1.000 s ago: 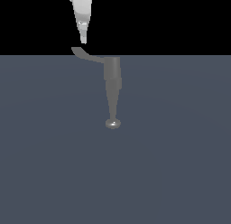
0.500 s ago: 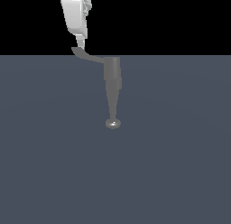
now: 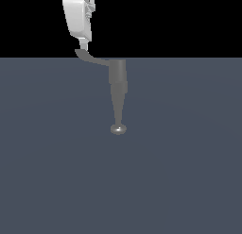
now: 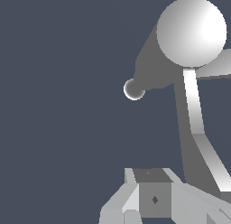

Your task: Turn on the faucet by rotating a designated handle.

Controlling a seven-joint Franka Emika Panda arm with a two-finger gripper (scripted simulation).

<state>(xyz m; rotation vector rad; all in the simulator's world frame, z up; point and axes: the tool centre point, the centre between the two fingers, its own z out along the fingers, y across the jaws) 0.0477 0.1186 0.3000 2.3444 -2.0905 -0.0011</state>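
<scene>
Landmark: the matte grey faucet (image 3: 118,82), cylindrical upper body narrowing to a thin stem with a small shiny rounded knob at its end. It stands near the middle of the dark slate-grey bench (image 3: 189,181), at its far edge as the exterior view has it.

Handle: the thin, flat, curved grey lever (image 3: 90,58) leaves the faucet's top and runs out toward the exterior view's left, tip turned up. Its long axis lies roughly crosswise to the faucet's stem, which runs from the body toward the camera side of the bench. In the wrist view the lever (image 4: 198,128) shows as a pale bent strip leading from the faucet's round top back toward the camera.

Gripper: the white robot gripper (image 3: 83,45) comes down from above onto the lever's upturned tip, at the end farthest from the faucet body. From the exterior view its lowest part appears to touch or sit just beside the tip; true contact cannot be confirmed. Whether the fingers are apart or together, I cannot tell: one view shows them edge-on, the other only sharp pale parts at the frame edge.

Progress, as a judgement: approach looks finished, and the rotation looks not yet begun or barely begun. Left to do: push the tip sideways so the lever swings about the faucet's top.
</scene>
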